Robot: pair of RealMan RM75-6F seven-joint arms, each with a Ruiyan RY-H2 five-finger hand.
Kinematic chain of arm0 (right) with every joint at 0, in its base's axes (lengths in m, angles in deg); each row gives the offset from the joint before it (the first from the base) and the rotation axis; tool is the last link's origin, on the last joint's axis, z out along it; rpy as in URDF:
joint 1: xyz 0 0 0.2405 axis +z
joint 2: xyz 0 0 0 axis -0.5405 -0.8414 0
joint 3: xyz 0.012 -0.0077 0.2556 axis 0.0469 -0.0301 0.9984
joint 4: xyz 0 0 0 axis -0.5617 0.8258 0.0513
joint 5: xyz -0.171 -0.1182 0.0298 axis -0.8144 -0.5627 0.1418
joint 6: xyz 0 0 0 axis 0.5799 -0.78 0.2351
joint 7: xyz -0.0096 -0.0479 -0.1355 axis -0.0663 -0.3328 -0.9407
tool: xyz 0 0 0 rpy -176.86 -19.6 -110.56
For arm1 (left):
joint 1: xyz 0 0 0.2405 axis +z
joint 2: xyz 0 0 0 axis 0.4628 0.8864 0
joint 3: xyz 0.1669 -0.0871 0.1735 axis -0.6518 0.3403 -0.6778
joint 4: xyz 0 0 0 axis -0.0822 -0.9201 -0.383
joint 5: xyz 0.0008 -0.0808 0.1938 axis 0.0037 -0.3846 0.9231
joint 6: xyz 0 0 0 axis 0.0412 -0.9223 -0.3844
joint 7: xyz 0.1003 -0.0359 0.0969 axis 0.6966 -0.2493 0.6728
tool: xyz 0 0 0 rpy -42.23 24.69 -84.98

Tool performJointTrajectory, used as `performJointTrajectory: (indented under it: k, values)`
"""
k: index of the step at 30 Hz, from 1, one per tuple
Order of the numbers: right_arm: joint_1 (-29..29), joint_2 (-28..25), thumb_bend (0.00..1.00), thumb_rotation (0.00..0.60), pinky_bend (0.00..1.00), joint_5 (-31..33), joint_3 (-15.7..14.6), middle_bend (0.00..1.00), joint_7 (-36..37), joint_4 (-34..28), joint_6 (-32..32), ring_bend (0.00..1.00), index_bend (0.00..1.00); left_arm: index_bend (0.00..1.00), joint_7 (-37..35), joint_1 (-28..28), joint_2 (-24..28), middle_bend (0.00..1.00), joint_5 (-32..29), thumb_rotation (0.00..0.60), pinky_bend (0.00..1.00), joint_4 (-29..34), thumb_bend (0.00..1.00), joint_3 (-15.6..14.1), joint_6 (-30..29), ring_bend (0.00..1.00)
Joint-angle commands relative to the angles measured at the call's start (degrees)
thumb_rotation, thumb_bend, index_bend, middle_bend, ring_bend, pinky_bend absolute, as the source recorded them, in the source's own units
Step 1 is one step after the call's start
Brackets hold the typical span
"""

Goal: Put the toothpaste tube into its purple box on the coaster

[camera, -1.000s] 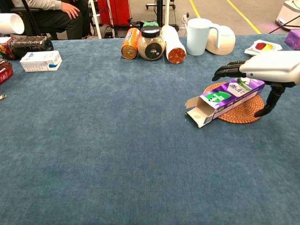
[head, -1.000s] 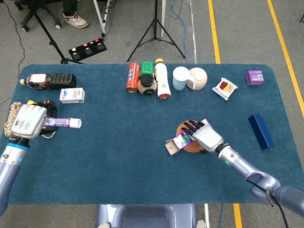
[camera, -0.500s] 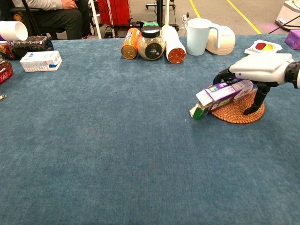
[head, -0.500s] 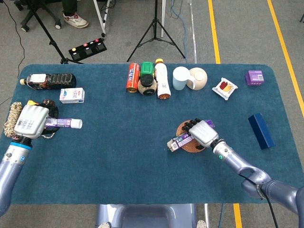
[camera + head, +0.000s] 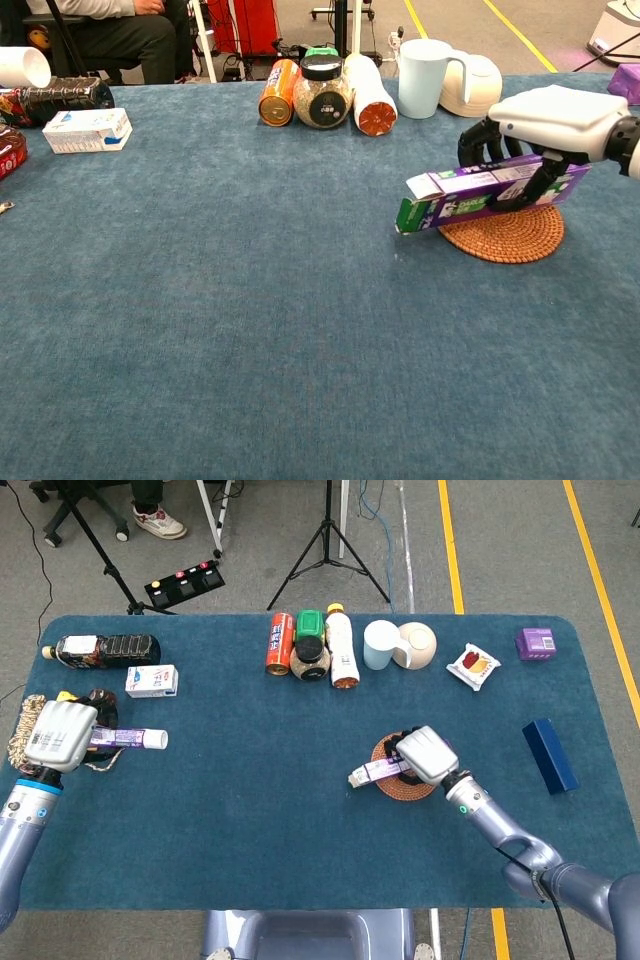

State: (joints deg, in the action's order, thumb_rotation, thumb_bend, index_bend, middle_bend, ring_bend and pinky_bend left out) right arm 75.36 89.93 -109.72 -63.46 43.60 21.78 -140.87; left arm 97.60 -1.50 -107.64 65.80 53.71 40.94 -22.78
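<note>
My right hand (image 5: 425,753) grips the purple toothpaste box (image 5: 378,771) from above. In the chest view the same right hand (image 5: 550,120) holds the box (image 5: 480,190) on its edge, lifted just above the woven coaster (image 5: 505,235), with its flap end pointing left past the rim. The coaster (image 5: 400,785) lies right of the table's middle. At the far left my left hand (image 5: 60,735) holds the toothpaste tube (image 5: 130,739) level, white cap pointing right. Only the cap (image 5: 22,67) shows at the chest view's top left.
A can (image 5: 279,643), jar (image 5: 312,658), bottle (image 5: 341,645), mug (image 5: 380,644) and bowl (image 5: 418,645) line the far edge. Snack packet (image 5: 473,666), small purple box (image 5: 536,643) and blue box (image 5: 550,755) lie right. A dark bottle (image 5: 105,649) and white carton (image 5: 151,681) lie left.
My right hand closed on the purple box, turned it from flat onto its edge and raised it off the coaster. The left hand with the tube barely shifted.
</note>
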Motion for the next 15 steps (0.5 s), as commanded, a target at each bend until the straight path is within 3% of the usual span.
performJointTrajectory:
  k: [1, 9, 15]
  values:
    - [-0.2, -0.6, 0.32, 0.6, 0.54, 0.8, 0.5, 0.54, 0.7, -1.6, -0.5, 0.53, 0.47, 0.69, 0.0, 0.1, -0.1, 0.55, 0.3, 0.6, 0.62, 0.2, 0.25, -0.1, 0.0, 0.5]
    - [-1.5, -1.4, 0.41, 0.6, 0.63, 3.9, 2.0, 0.57, -0.7, -6.9, -2.1, 0.55, 0.49, 0.69, -0.1, 0.1, -0.1, 0.55, 1.9, 0.6, 0.62, 1.7, 0.25, -0.6, -0.2, 0.5]
    - [-2.3, 0.2, 0.42, 0.6, 0.66, 6.8, 4.0, 0.57, -8.8, -12.2, -4.0, 0.56, 0.5, 0.69, 1.8, -2.1, 0.8, 0.55, 0.4, 0.6, 0.62, 7.7, 0.25, 0.2, 3.2, 0.5]
